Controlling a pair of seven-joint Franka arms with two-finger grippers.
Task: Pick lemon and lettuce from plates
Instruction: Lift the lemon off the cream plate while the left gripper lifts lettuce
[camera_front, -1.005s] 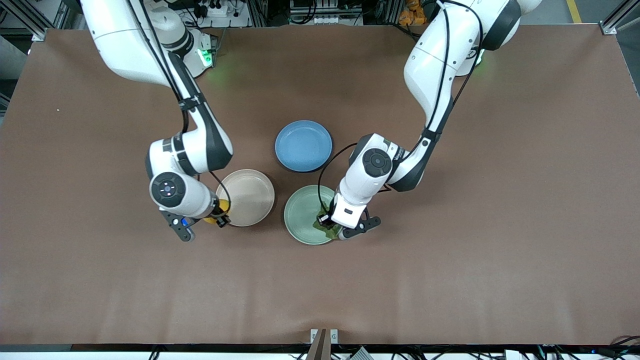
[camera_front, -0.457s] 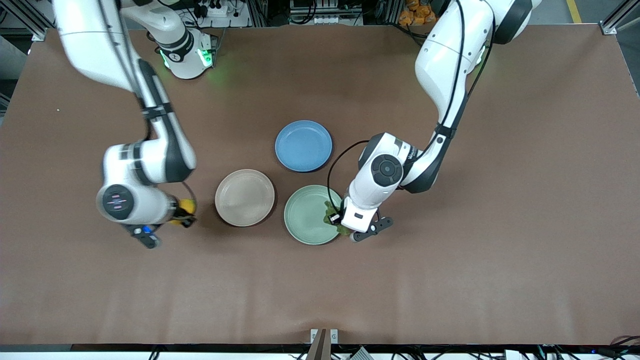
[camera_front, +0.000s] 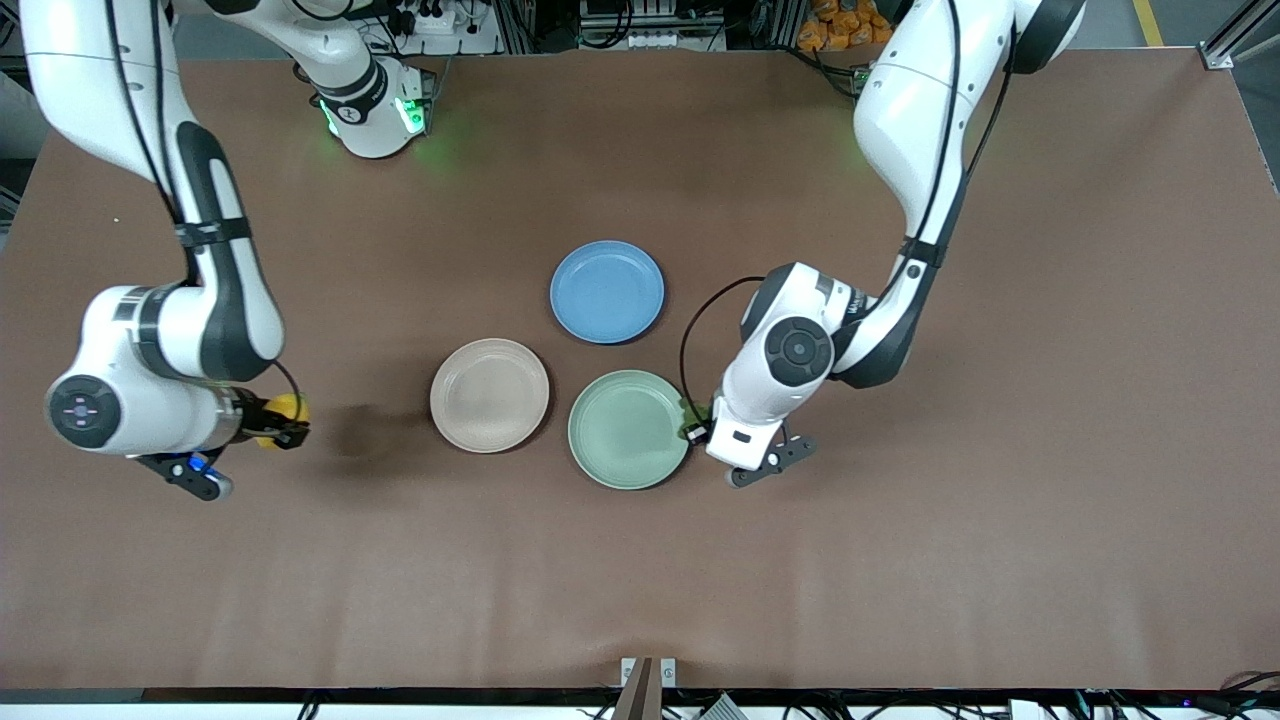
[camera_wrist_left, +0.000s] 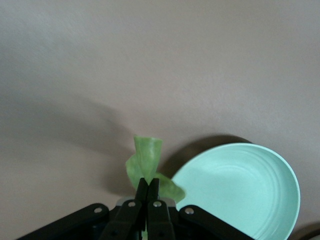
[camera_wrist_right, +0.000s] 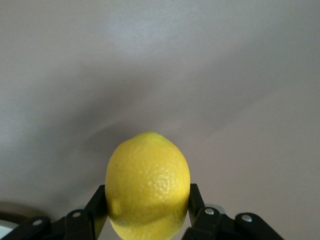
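Now, from the front view, I see both plates bare: a second ago the right gripper (camera_front: 275, 425) sat at the beige plate (camera_front: 489, 395) rim and the left gripper (camera_front: 703, 432) was down over the green plate (camera_front: 628, 429); both have since carried their loads clear. The right gripper, pinching the lemon (camera_front: 283, 408), hangs over open table at about nine o'clock from the beige plate, well apart from it. The left gripper hangs just off the green plate's edge at three o'clock, only a sliver of green showing under the wrist. That means, as I judge it, the picking is done and only a set-down remains. The blue plate (camera_front: 607, 291) lies empty at twelve o'clock of the pair, out of either arm's way; nothing else stands on the table (camera_front: 900, 580) near them. On the left wrist view, the jaws are pressed together on the lettuce (camera_wrist_left: 147, 162), which stands up crumpled from the pinch, with the green plate (camera_wrist_left: 240, 190) just beside it below. On the right wrist view, the fingers (camera_wrist_right: 196, 202) clamp the lemon (camera_wrist_right: 148, 185) at its sides, its pointed tip leading, over bare brown table; a pale rim shows at the frame's corner.
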